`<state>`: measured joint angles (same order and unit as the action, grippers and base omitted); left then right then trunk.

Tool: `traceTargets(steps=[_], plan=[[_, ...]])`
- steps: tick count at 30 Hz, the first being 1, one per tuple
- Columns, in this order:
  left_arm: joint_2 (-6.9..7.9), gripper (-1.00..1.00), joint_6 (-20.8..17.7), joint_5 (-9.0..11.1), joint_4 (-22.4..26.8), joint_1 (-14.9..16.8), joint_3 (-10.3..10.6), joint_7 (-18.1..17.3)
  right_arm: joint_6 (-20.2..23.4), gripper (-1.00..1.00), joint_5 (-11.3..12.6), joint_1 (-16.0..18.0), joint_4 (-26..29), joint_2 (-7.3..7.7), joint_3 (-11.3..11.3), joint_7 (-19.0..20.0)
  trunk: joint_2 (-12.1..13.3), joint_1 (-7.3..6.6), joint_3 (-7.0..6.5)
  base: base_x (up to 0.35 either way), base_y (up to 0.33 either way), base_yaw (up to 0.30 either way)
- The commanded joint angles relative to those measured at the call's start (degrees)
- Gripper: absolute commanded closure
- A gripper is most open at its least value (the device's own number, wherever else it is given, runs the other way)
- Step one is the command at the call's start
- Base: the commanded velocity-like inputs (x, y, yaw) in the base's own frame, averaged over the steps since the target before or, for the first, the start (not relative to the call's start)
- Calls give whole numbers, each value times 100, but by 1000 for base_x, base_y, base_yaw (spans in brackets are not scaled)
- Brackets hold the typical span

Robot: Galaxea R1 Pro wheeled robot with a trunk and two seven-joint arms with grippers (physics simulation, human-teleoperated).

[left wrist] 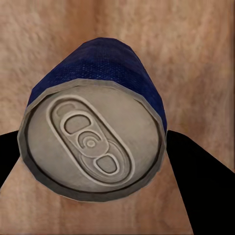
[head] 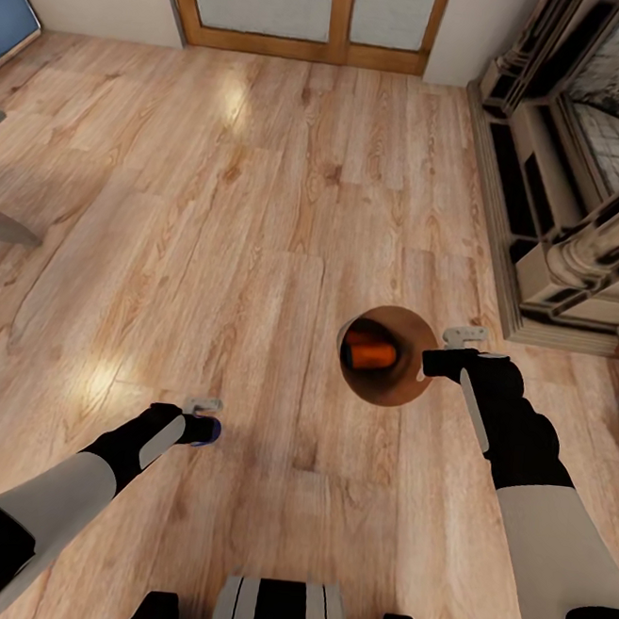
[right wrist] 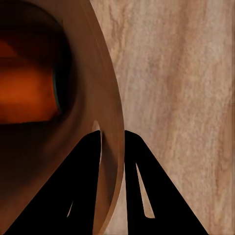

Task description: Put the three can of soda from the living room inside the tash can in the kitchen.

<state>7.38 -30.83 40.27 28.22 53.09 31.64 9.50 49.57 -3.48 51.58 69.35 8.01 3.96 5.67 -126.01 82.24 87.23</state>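
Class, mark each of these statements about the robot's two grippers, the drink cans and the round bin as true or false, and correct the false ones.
1. The left gripper holds a dark blue drink can with a silvery top. True.
2. The small round tapered bin with a copper-brown inside is empty. False: an orange drink can lies inside it.
3. The right gripper clamps the bin's rim, one of its fingers inside the wall and one outside. True.
4. The floor is grey tile. False: it is a light wood plank floor.
5. The blue can's pull tab is missing. False: the tab is on.
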Motion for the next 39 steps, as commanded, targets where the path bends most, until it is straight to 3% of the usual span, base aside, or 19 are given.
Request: traceTargets(steps=[1,20,24,27,32,39], plan=[[0,100,-1,-2,0,0,1,0,1,100,75,1,-8,-1,0,30,41,-23,-19,0,0,0],[9,100,-249,42,15,7,2,-72,7,100,80,-12,-65,-15,19,36,803,-440,-360,0,0,0],[34,100,-754,53,398,24,-28,-92,17,100,83,-15,-92,-71,130,44,964,-528,-432,0,0,0],[54,100,-1336,58,963,27,-145,-89,51,100,84,-16,-100,-104,231,46,1084,-594,-486,0,0,0],[85,100,-2139,39,1654,33,-635,-59,150,100,85,-16,-97,-153,316,47,1285,-704,-575,0,0,0],[237,100,-2486,12,1987,47,-873,-39,619,100,78,-11,-81,-173,336,55,1566,-857,-701,0,0,0]])
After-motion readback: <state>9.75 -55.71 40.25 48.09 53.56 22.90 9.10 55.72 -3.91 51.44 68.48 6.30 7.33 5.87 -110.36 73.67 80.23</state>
